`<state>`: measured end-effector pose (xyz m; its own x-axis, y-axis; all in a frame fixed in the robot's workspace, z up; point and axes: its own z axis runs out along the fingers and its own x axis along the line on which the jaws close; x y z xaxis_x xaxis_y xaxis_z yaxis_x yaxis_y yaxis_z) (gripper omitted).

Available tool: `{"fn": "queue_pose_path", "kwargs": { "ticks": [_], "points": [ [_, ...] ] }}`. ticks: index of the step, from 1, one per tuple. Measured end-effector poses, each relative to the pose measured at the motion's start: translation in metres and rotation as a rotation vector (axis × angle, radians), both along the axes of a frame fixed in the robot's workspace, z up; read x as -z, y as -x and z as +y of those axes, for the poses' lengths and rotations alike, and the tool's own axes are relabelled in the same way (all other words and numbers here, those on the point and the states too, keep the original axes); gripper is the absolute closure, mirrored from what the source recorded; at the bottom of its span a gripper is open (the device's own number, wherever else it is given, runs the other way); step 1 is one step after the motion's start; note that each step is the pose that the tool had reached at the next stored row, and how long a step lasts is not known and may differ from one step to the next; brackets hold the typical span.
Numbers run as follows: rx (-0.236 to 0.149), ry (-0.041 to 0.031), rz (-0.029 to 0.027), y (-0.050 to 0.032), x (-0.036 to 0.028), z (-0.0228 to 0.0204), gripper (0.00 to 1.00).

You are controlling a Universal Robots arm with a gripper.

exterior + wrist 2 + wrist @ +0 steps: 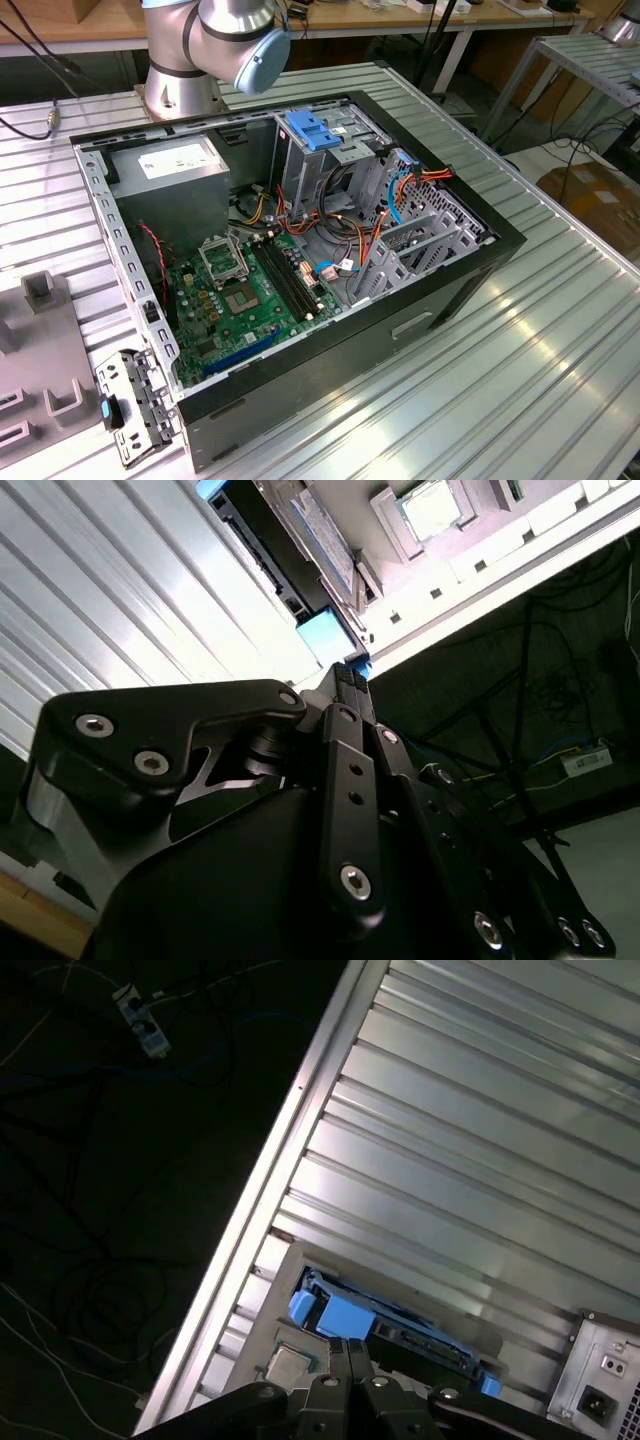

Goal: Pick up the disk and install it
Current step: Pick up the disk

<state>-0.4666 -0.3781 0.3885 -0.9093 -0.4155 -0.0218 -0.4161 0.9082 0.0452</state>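
The disk (340,1315) stands on edge in a slot of a grey holder (275,1335). Its blue carrier frames a dark body. In the second wrist view the disk (325,635) shows its light-blue carrier end beyond my fingertips. My gripper (350,1352) hangs right over that end, with its black fingers pressed together and nothing visible between them. How near the gripper (350,672) is to the carrier is unclear; I cannot tell whether they touch. The open computer case (400,330) lies on the ribbed metal table with its drive cage (330,170) facing up.
A blue latch plate (310,130) tops the cage. Cables and a green motherboard (250,290) fill the case. The arm's base (180,90) stands behind it. A grey fixture (40,340) is on the exterior view's left. The table edge (290,1150) drops to a dark, cabled floor.
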Motion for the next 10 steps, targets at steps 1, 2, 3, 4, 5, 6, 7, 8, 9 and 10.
{"fn": "queue_pose_path", "kwargs": {
  "ticks": [1, 2, 3, 4, 5, 6, 7, 8, 9, 10],
  "points": [
    [-0.009, 0.0, 0.0, 0.0, 0.0, 0.0, 0.89],
    [-0.033, 0.0, 0.0, 0.0, 0.0, 0.0, 0.89],
    [-0.046, 0.0, 0.0, 0.0, 0.0, 0.0, 0.89],
    [-0.054, 0.0, 0.0, 0.0, 0.0, 0.0, 0.89],
    [-0.067, 0.0, 0.0, 0.0, 0.0, 0.0, 0.89],
    [-0.088, -0.0001, -0.0001, 0.0, 0.0001, 0.0, 0.89],
    [-0.115, 0.0, 0.0, -0.0001, 0.0002, 0.0, 0.89],
    [-0.148, 0.0, 0.0, -0.0001, 0.0003, 0.0, 0.89],
    [-0.186, 0.0, 0.0, -0.0001, 0.0005, 0.0, 0.89],
    [-0.235, 0.0002, 0.0, -0.0001, 0.0008, 0.0, 0.89]
  ]
}}
